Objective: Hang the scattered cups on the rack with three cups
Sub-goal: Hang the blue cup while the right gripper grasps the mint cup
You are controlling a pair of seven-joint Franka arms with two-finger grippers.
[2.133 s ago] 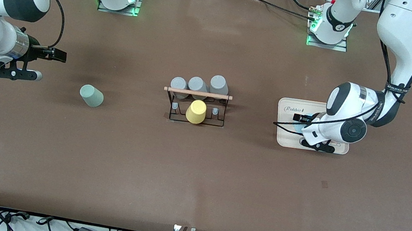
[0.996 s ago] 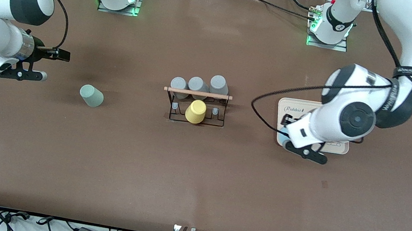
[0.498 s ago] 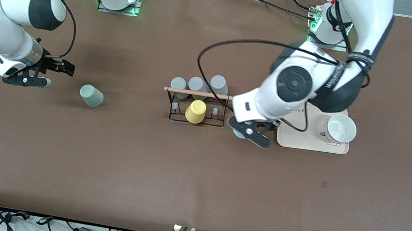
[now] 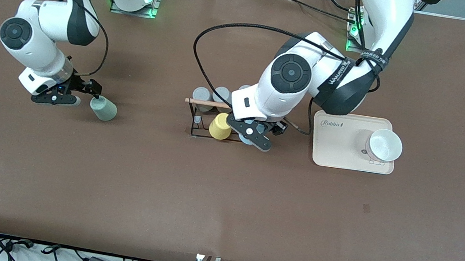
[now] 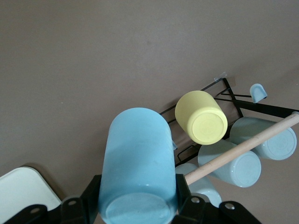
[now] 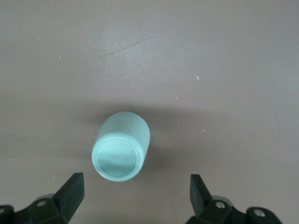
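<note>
The light blue cup [image 5: 138,172] is clamped in my left gripper [image 4: 254,136], which holds it over the rack [image 4: 219,137] at the end toward the left arm's side, next to the yellow cup [image 4: 221,126]. The rack's wooden rod [image 5: 240,148] and black wire [image 5: 233,100] show in the left wrist view. The sage green cup [image 4: 103,108] stands base up on the table toward the right arm's end. My right gripper [image 4: 82,95] is open and still above it; in the right wrist view the cup [image 6: 120,145] lies just ahead of the spread fingers [image 6: 70,191].
Three grey cups [image 4: 221,95] hang on the rack's row farther from the front camera. A cream tray [image 4: 339,150] with a white bowl [image 4: 384,145] sits toward the left arm's end. Bare brown table [image 4: 222,202] lies nearer the front camera.
My left gripper lifted the blue cup off the tray and carried it to the rack. My right gripper came down and across to the green cup.
</note>
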